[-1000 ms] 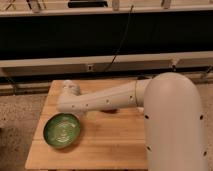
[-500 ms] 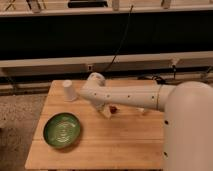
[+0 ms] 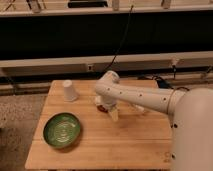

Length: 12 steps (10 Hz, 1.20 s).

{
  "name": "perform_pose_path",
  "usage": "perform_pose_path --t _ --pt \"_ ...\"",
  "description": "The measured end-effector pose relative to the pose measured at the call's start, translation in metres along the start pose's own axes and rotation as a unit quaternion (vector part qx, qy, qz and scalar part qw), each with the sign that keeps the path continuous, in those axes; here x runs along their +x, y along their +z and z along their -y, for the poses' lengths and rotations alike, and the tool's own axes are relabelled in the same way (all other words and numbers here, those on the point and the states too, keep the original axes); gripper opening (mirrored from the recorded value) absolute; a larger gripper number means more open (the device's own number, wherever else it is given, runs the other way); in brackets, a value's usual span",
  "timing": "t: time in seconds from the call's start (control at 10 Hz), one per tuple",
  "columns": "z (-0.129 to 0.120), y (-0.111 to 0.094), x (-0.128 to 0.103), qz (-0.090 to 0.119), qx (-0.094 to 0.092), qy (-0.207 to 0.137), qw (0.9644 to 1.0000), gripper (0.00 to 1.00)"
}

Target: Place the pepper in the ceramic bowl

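Note:
The ceramic bowl (image 3: pixel 62 130) is green with pale rings and sits on the front left of the wooden table (image 3: pixel 135 145). A small red thing, the pepper (image 3: pixel 101 108), shows on the table near its middle, mostly hidden by the gripper. My gripper (image 3: pixel 112 112) points down at the table right beside the pepper, to the right of the bowl and behind it. The white arm (image 3: pixel 145 97) reaches in from the right. I cannot tell whether the gripper touches the pepper.
A small white cup (image 3: pixel 69 90) stands upside down at the back left of the table. A dark bench and cables run behind the table. My arm's big white body (image 3: pixel 195 135) fills the right front.
My arm has swung right, from above the cup and bowl side to the table's middle. The cup is now fully in view. The bowl has not moved.

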<state>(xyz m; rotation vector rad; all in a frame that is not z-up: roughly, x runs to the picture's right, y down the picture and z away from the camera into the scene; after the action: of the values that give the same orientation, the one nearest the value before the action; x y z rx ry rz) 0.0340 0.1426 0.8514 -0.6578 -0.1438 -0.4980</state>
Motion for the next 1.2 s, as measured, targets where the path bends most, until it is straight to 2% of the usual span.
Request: perform_pose_path --t 0.3,0.7,0.9,1.0,1.2 --pt "-0.005 0.012 0.012 0.018 0.004 0.032 0.9993 0.8" --pt "0.005 0.029 0.02 0.022 0.014 0.042 0.9988 0.79" --pt "0.009 0.034 0.022 0.022 0.014 0.041 0.9988 0.7" --pt "0.012 0.037 0.024 0.022 0.014 0.037 0.999 0.57" --pt "0.015 0.038 0.024 0.025 0.014 0.033 0.999 0.39"
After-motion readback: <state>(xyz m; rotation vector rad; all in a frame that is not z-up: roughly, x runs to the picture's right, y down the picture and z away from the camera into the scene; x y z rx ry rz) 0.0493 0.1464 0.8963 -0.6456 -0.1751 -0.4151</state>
